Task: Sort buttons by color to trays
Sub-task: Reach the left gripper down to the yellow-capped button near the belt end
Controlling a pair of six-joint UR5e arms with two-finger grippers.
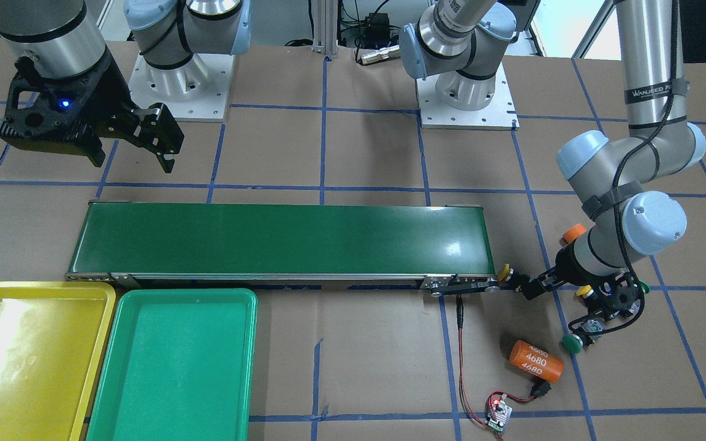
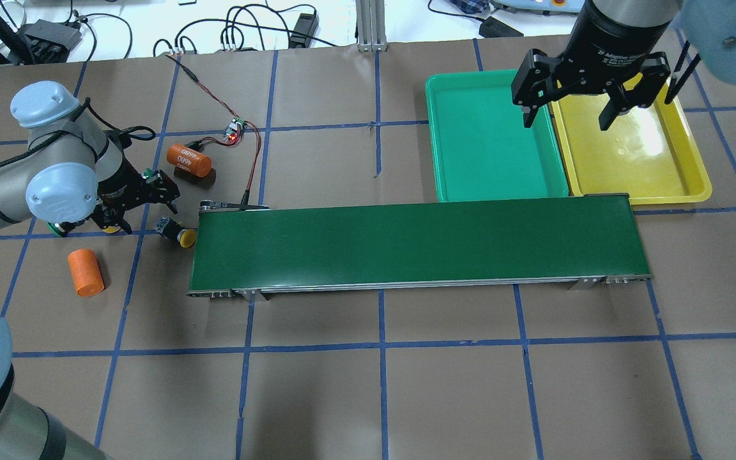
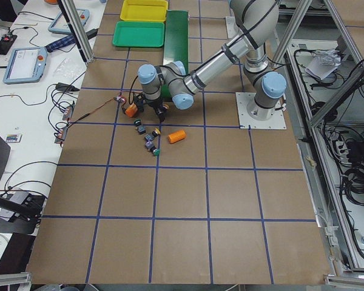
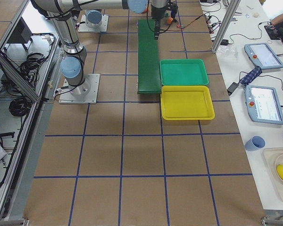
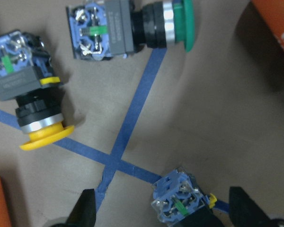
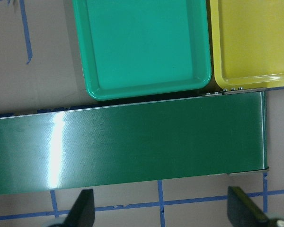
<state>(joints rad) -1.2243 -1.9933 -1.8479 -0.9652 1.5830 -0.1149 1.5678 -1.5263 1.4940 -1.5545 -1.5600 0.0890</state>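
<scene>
Several buttons lie at the left end of the table. My left gripper [image 1: 534,285] is open, low over a yellow button [image 1: 505,272] beside the belt's end. That button's terminal block [image 5: 180,203] shows between the open fingers. A second yellow button [image 5: 38,127] and a green button [image 5: 175,23] lie nearby, with another green button [image 1: 643,286] under the arm. The green tray [image 2: 483,140] and yellow tray [image 2: 649,160] sit side by side with nothing in them. My right gripper [image 2: 566,121] hangs open and holds nothing, high above where the two trays meet.
A long dark-green conveyor belt [image 2: 406,246] runs between the buttons and the trays. An orange cylinder marked 4680 [image 2: 189,160], a plain orange cylinder [image 2: 84,271] and a small circuit board [image 2: 235,133] with red wires lie around the buttons.
</scene>
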